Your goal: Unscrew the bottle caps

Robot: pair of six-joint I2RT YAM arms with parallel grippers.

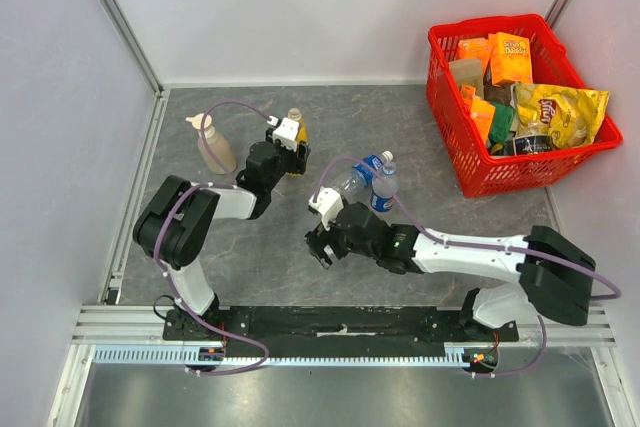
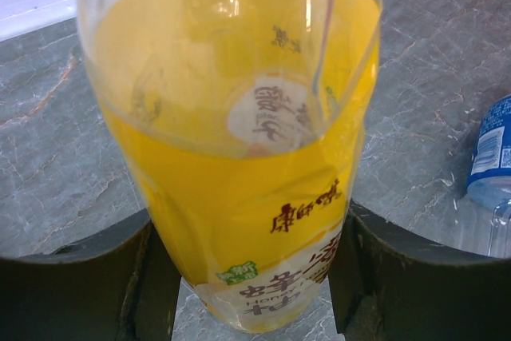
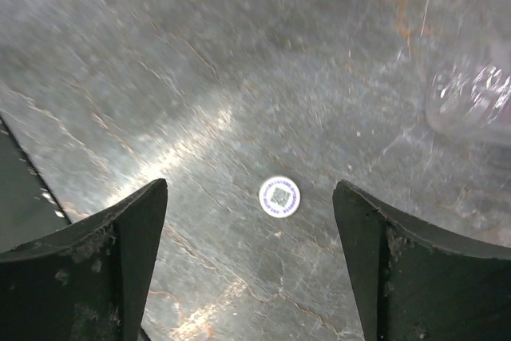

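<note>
Wide-spread, the right tool [image 3: 249, 191] hangs over one white cap [image 3: 279, 196] lying loose on the surface [image 3: 160, 53]; the left tool [image 2: 249, 229] clamps the juice bottle [image 2: 239, 157] upright. That cap looks finished, so next likely means reaching the clear bottles [image 1: 383, 187] nearby and gripping a cap squarely

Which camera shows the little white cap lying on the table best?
The right wrist view: the white cap lies flat on the table, in plain sight between the fingers of the open right gripper. In the top view it is just a small spot between the gripper's fingers; the left wrist view doesn't show it.
</note>
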